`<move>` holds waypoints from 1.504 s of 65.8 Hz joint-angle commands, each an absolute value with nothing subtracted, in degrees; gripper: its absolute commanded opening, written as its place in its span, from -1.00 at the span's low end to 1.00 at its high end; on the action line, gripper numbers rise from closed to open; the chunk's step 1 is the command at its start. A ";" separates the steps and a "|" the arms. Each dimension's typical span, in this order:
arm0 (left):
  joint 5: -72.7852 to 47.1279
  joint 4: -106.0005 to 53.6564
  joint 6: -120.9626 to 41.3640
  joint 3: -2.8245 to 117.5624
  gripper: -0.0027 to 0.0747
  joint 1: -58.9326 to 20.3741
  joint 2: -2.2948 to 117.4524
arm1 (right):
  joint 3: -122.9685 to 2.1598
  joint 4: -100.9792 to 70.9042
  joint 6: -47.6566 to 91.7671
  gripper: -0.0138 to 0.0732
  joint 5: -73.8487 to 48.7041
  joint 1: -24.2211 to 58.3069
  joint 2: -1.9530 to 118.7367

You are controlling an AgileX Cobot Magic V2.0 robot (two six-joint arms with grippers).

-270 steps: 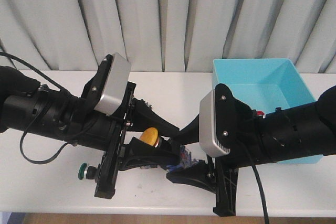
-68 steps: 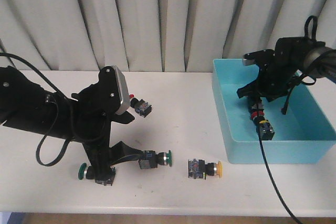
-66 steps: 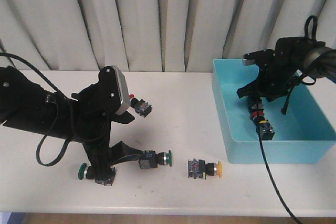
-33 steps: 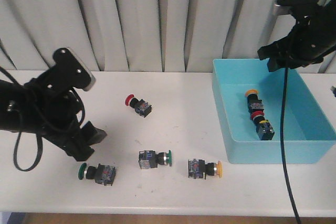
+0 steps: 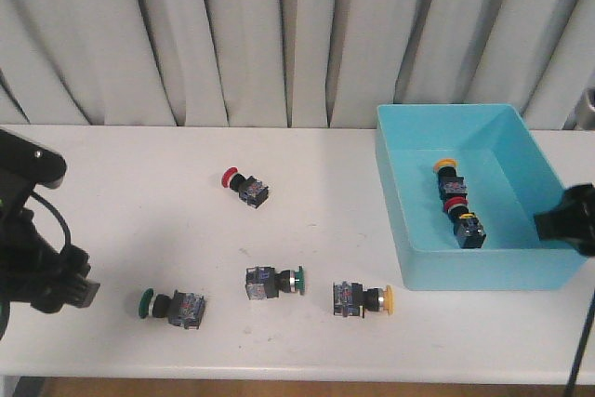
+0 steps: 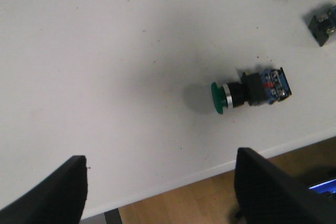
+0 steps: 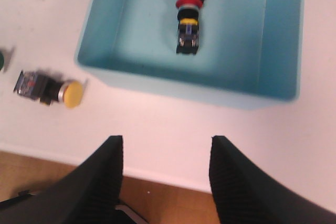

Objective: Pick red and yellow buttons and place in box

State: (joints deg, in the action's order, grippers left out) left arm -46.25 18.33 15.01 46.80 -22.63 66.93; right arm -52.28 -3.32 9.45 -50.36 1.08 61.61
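— Two claws, and what was each one doing?

— The left was spread wide and the right partly open, with nothing between the fingers. The left claw [image 6: 157,192] hung over the front edge of the desk [image 5: 307,183], near a green-capped switch [image 6: 251,89] lying on its side. The right claw [image 7: 165,174] hung over the desk's front edge too, just outside the near wall of the box [image 7: 283,35].

— Where were the buttons?

— Inside the box [image 5: 530,271], two lay end to end on the floor: a yellow-capped button [image 5: 445,172] farther back, and a red-capped button [image 5: 463,218] nearer the front wall. In the right wrist view the red-capped one [image 7: 188,22] was sharp enough to see; the one behind it was cut off at the frame edge.

— And outside it?

— A yellow button [image 5: 364,298] lay on the desk just beside the box's front left corner, cap toward the box. A red button [image 5: 244,185] lay well apart from it, toward the middle of the desk. Between them and nearer the front lay a second green-capped switch [image 5: 273,281]; the first green one [image 5: 169,306] lay farther left.
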 commanded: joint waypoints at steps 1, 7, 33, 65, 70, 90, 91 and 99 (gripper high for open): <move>-43.14 18.88 16.85 46.01 0.53 -22.45 65.60 | -48.50 -3.55 8.41 0.15 -46.57 0.98 55.40; -42.24 18.51 17.46 45.07 0.53 -22.45 65.60 | -44.41 -3.55 7.75 0.15 -46.43 0.98 50.36; -34.93 17.68 17.68 44.63 0.18 -22.45 65.60 | -38.48 -3.55 7.55 -0.07 -45.09 0.98 40.30; -34.33 17.86 17.42 44.63 -0.95 -22.45 65.60 | -38.48 -3.60 7.55 -0.70 -45.20 0.98 40.24; -34.66 17.86 17.42 44.63 -0.95 -22.45 65.60 | -38.48 -3.60 7.49 -0.70 -46.21 0.87 40.24; -34.73 17.86 17.42 44.63 -0.95 -22.45 65.60 | -38.48 -3.60 7.49 -0.70 -46.45 0.82 40.24; -34.73 17.86 17.42 44.63 -0.95 -22.45 65.60 | -38.48 -3.60 7.49 -0.70 -46.45 0.82 40.24; -34.78 17.86 17.42 44.63 -0.95 -22.45 65.60 | -38.48 -3.60 7.49 -0.70 -46.45 0.82 40.24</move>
